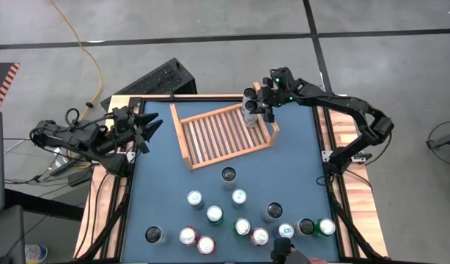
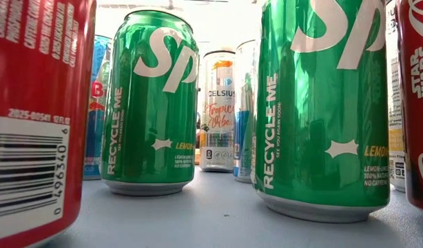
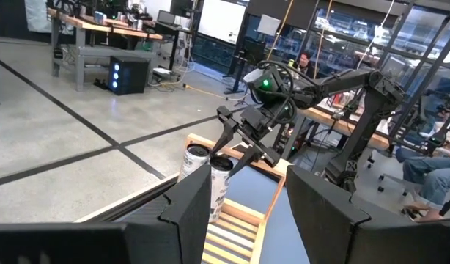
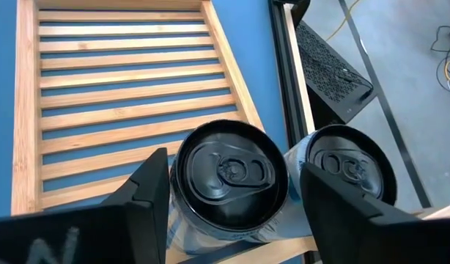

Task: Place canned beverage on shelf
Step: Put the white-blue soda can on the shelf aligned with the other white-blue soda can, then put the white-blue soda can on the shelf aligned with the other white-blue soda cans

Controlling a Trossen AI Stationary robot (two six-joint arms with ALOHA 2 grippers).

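Cans: from above, two stand upright in the far right corner of the shelf (image 1: 225, 134), with the right gripper (image 1: 256, 101) over them. About a dozen cans wait in a cluster (image 1: 240, 224) on the near table. The left gripper (image 1: 146, 126) idles at the left edge, fingers parted, empty.

At table level, green cans (image 2: 149, 103) fill the view; the shelf is hidden.

The left wrist shows two cans side by side under the right gripper (image 3: 236, 150).

The right wrist shows a black-topped can (image 4: 230, 176) between spread fingers (image 4: 148, 192) that look clear of it, a second can (image 4: 346, 170) just beside. Placement seems nearly finished; most cans remain.
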